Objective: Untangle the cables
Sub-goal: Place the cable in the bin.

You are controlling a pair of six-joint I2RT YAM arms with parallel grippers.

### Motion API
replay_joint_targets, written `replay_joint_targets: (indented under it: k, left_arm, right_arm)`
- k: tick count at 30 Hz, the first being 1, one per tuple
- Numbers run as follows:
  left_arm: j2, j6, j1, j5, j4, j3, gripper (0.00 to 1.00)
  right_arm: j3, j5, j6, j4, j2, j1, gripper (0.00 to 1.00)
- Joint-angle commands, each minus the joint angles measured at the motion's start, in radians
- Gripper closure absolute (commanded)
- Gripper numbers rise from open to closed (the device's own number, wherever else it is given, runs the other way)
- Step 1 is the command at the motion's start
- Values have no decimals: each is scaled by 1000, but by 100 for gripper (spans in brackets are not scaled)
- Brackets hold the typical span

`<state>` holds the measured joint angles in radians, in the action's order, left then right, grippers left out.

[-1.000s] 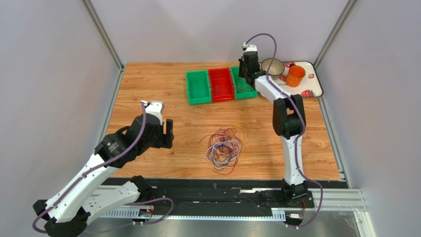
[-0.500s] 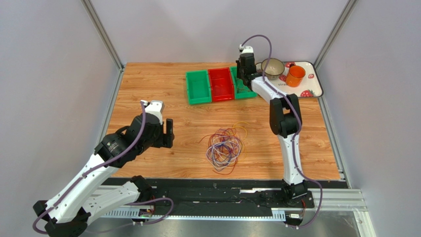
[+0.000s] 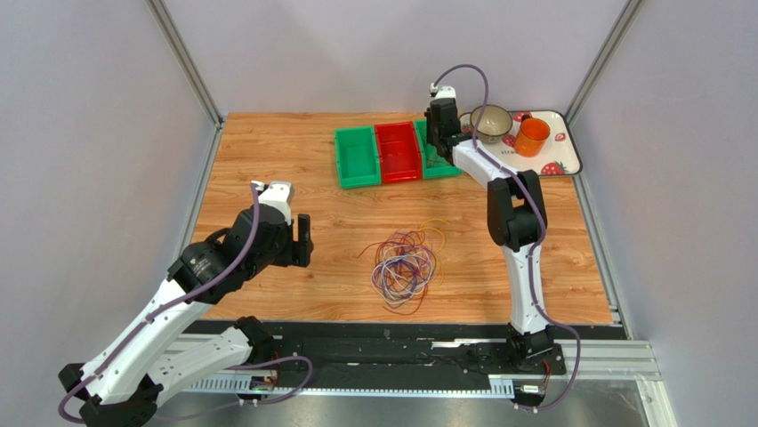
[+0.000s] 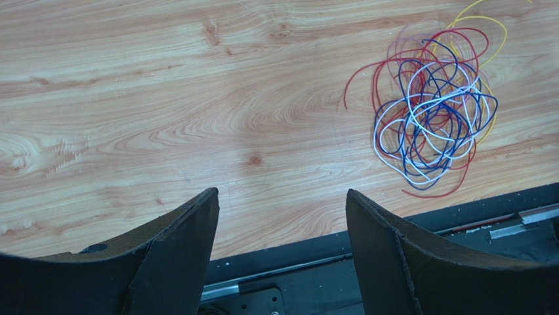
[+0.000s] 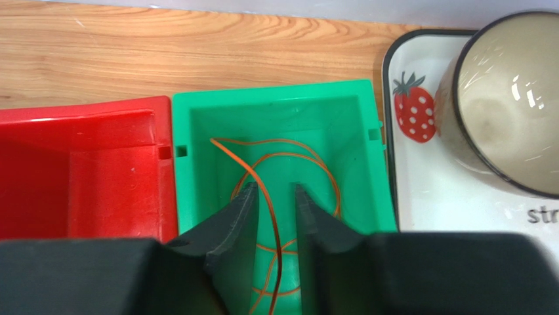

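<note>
Cable tangle [image 3: 406,267]: a loose heap of thin loops in red, blue, white, purple and yellow. It lies on the wooden counter [image 3: 267,151] between the two arms, well apart from the bins.
Orange cable [image 5: 233,159]: coiled by itself in the right green bin [image 5: 275,111]. One strand runs up through the gap of the right tool [image 5: 275,188].
Right tool: poised over that bin with its jaws a narrow way apart. The orange strand passes between them and, going by the wrist view, is not squeezed.
Left tool [image 4: 281,195]: jaws spread wide and holding nothing. It hovers over bare wood to the left of the tangle, well apart from it.
Neighbours: a red bin [image 5: 79,151] touches the green one on its left. A strawberry-print tray [image 5: 420,197] with a bowl [image 5: 505,98] sits just to its right.
Handling (judged): very light, limp and a little springy, and not fragile. The loops keep their curve and hook one another. The smooth sheath may slide in the jaws.
Where to hold (judged): take an outlying strand, either the yellow arc on the far side or the red one poking out to the left. Pinch a single wire crosswise and lift slowly.
Risk (judged): the whole heap may come up together, so the other tool may have to pin it down.
</note>
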<state>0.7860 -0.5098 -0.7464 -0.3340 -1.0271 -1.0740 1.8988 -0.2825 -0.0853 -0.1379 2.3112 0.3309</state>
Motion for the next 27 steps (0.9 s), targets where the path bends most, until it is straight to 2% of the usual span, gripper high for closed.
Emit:
replay_joint_targets:
  k: [1,3,6,9,15,23,27]
  left_arm:
    - [-16,16,4,10,27,3,20]
    - [-24,17,4,12,28,3,20]
    - [-28,19,4,15,30,5,20]
    - [-28,19,4,16,30,6,19]
    - [-27,20,4,21,32,6,19]
    - [4,17,5,23,36,2,18]
    - [61,-5,4,65,126,20,18]
  right_arm:
    - [31,22,-14,-28,-118,8,64]
    - [32,20,-16,-40,-137,8,54]
    - [42,16,-14,-63,-173,7,48]
    - [71,16,-21,-100,-212,8,45]
    - [63,42,-62,-183,-347,7,44]
    - [-283,126,-192,-187,-660,8,45]
    - [-499,129,-292,-253,-805,22,49]
